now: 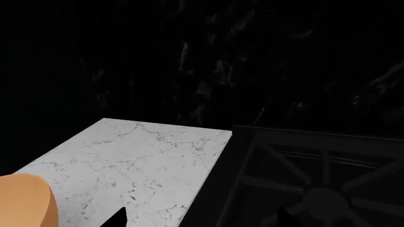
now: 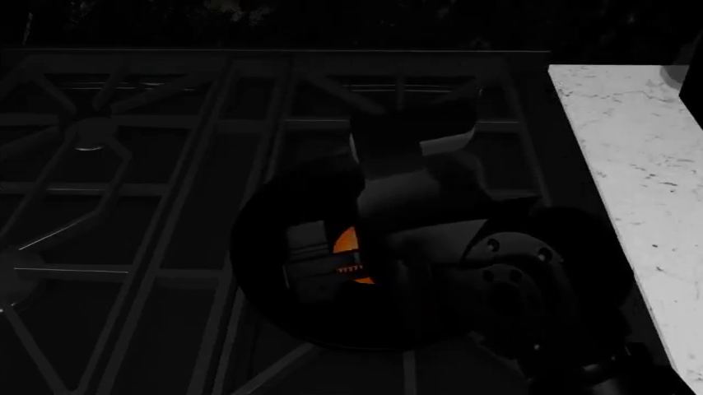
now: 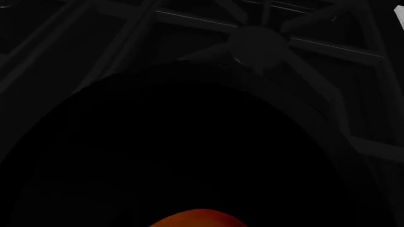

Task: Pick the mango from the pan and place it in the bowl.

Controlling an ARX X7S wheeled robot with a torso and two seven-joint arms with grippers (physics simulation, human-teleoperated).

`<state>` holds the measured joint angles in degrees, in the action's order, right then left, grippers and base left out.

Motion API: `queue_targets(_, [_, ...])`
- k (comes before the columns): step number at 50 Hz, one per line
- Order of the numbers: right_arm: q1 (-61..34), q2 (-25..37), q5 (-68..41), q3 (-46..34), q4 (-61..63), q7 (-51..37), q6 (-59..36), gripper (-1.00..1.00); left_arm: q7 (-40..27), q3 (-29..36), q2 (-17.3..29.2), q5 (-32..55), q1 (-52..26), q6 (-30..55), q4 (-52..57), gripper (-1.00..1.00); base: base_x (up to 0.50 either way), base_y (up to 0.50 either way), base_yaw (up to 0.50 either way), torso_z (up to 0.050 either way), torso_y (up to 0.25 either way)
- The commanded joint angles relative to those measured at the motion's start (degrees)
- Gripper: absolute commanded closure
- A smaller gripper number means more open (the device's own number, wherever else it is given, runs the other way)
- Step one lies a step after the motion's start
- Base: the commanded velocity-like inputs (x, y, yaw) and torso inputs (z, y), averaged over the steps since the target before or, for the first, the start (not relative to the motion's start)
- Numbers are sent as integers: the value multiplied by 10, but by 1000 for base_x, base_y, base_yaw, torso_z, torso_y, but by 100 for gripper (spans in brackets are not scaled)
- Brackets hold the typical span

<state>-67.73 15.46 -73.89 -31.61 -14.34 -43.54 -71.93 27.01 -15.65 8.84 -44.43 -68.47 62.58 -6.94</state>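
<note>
1. I see the bowl (image 1: 24,201) only in my left wrist view, on the marble counter (image 1: 139,161) beside the stove grate (image 2: 132,164); left claw's state unreadable.
2. Inside the pan (image 2: 258,247), the right gripper (image 2: 349,257) straddles the mango (image 2: 347,242); grip uncertain, so the fruit may roll away.

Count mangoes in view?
1. The mango sits in the pan on the stove, mostly hidden under the right gripper; its top also shows in the right wrist view.

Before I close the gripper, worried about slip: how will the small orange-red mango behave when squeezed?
The small orange-red mango looks rounded and smooth, so it may squirt sideways. It could roll across the flat black pan.
</note>
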Motion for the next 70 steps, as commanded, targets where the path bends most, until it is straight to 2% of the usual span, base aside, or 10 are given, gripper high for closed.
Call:
queue_targets(1, [8, -4, 2, 12, 13, 2, -4, -100, 1, -14, -9, -1, 2, -4, -7, -100, 0, 0, 0, 0, 0])
queue_targets(51, [19, 4, -3, -12, 5, 13, 7, -100, -25, -15, -3, 23, 6, -8, -22, -100, 0, 0, 0, 0, 0])
queue_targets(52, [18, 5, -1, -14, 10, 9, 5, 100, -25, -16, -2, 24, 6, -8, -23, -100, 0, 0, 0, 0, 0])
queue_targets(70, [5, 11, -11, -9, 34, -8, 6, 100, -21, -11, 0, 24, 10, 5, -9, -100, 0, 0, 0, 0, 0])
